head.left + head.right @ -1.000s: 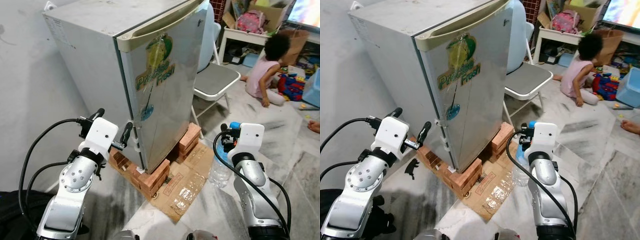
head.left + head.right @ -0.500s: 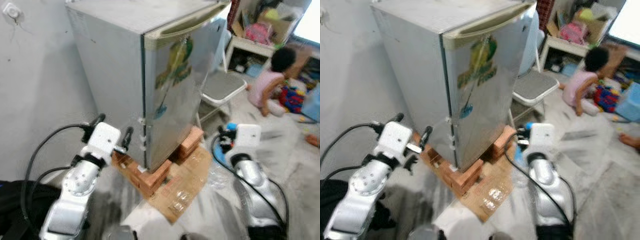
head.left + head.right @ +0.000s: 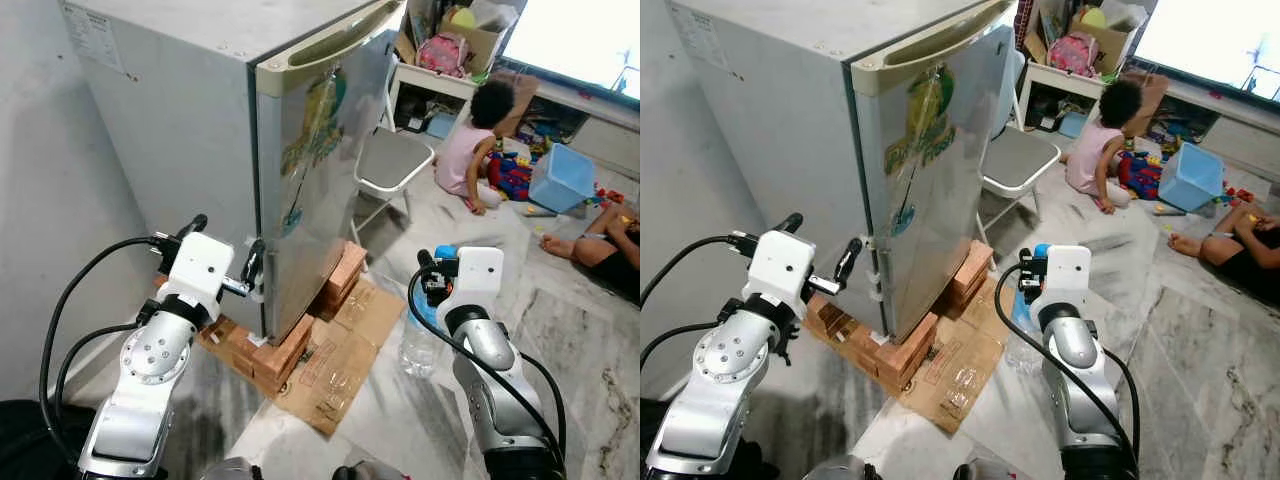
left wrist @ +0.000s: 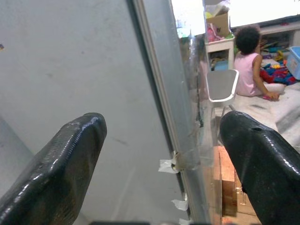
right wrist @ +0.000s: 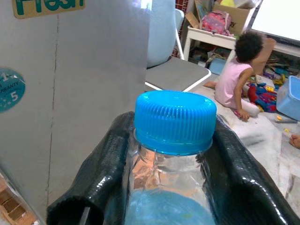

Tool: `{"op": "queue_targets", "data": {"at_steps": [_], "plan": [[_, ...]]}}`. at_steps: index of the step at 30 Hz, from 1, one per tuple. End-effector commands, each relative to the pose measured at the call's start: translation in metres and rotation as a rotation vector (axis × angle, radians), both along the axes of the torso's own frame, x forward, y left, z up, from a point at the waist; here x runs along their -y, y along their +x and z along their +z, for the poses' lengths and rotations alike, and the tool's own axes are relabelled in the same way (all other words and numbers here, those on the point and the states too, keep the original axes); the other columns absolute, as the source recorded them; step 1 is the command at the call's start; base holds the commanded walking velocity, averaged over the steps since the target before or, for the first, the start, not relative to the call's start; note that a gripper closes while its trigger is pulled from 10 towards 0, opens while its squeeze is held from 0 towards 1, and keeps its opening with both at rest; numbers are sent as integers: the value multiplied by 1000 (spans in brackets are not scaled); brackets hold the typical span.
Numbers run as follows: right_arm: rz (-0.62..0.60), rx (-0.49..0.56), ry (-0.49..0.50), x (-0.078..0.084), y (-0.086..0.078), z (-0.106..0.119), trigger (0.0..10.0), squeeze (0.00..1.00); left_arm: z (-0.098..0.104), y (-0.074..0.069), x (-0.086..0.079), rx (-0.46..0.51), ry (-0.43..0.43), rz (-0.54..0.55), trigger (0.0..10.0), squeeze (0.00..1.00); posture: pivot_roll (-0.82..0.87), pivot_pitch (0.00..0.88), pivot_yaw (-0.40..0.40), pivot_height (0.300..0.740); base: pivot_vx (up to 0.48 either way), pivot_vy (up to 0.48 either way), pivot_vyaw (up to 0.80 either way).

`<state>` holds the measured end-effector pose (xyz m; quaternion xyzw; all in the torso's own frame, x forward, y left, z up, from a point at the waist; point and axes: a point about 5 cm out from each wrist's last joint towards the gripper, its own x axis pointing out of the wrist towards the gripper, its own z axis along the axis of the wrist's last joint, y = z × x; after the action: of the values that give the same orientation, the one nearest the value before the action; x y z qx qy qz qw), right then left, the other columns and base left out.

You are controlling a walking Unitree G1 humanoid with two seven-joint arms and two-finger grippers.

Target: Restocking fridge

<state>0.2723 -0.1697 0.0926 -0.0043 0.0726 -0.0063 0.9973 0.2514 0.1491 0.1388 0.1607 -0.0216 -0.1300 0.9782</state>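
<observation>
At centre frame, the closed fridge [image 3: 230, 130] stands on bricks [image 3: 275, 355]. Left gripper [image 3: 222, 250] spread wide at its door edge; right gripper [image 5: 168, 183] clamps a blue-capped water bottle [image 5: 174, 140].

"Fresh" is read on a yellow-green sticker [image 3: 919, 140] on the grey metal fridge door [image 3: 950, 190]; "WARRANTY 5" is read on a round teal sticker [image 5: 10, 90].
</observation>
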Motion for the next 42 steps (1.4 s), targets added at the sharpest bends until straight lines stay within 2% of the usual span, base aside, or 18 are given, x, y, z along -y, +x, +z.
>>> {"op": "queue_targets", "data": {"at_steps": [1,8,11,24,27,29,31,35,36,37,41,42], "plan": [[-10,32,-19,4,4,10,10000,0,0,1,1,-5,-11,-10,10000,0,100,9,-78,740,289,382,0],[-11,21,-10,4,2,8,10000,0,2,0,4,-5,-43,-27,10000,0,102,8,-76,740,118,336,-686],[-7,22,-13,3,3,8,10000,0,1,-1,4,-7,-30,-23,10000,0,105,11,-81,740,0,0,-800],[7,21,-20,1,3,9,10000,0,2,-2,7,-6,-39,-36,10000,0,109,12,-85,740,0,0,0],[17,3,-25,2,-4,7,10000,0,-1,2,4,-35,-69,-4,10000,0,110,18,-85,740,0,0,0],[22,-18,-20,5,-12,5,10000,0,-3,6,1,-50,-78,27,10000,0,108,25,-86,740,0,0,0],[30,-55,-14,11,-25,3,10000,0,-7,17,-9,-81,-124,111,10000,0,90,32,-82,740,0,0,0],[38,-72,-40,18,-38,4,10000,0,-10,31,-15,-116,-205,178,10000,0,70,38,-75,740,0,0,0],[14,-81,-90,29,-45,3,10000,0,-12,43,-13,-150,-271,185,10000,0,49,47,-63,740,0,0,0],[-10,-90,-97,35,-50,3,10000,0,-14,51,-8,-173,-322,174,10000,0,42,50,-60,740,0,0,0],[-44,-97,-87,40,-55,5,10000,0,-16,62,0,-196,-360,154,10000,0,9,57,-38,740,0,0,0],[-41,-95,-87,40,-57,8,10000,0,-15,69,7,-202,-373,132,10000,0,-9,59,-27,740,0,0,0]]}}
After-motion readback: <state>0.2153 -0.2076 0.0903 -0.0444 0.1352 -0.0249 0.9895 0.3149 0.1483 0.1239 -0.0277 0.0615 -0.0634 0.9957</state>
